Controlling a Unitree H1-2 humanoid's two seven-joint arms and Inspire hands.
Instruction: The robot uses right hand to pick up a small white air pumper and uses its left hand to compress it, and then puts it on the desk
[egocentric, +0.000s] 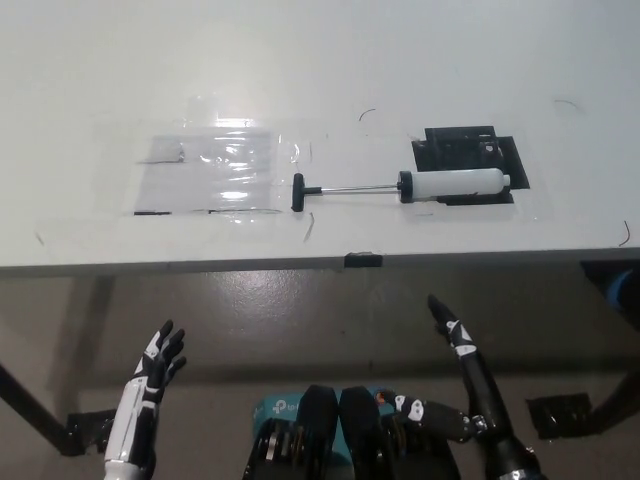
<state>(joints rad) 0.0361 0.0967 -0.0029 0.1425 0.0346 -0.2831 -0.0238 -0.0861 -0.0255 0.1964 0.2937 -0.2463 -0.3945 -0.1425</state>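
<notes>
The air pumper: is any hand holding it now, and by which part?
Nothing is held. The air pumper lies on the desk; the left hand and right hand are open, below the desk edge.

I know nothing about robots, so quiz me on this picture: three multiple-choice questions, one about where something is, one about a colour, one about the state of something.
1. Where does the air pumper lie?
A. On the desk, its body over a black patch
B. On the floor
C. In the right hand

2. What colour is the handle at the end of its rod?
A. White
B. Black
C. Red

3. What is the left hand doing?
A. Squeezing the pumper
B. Resting on the desk
C. Open, holding nothing, below the desk edge

Answers: 1 A, its white body rests on the desk over the patch; 2 B, the T-shaped handle is black; 3 C, its fingers are spread and empty. The right hand is likewise empty.
</notes>
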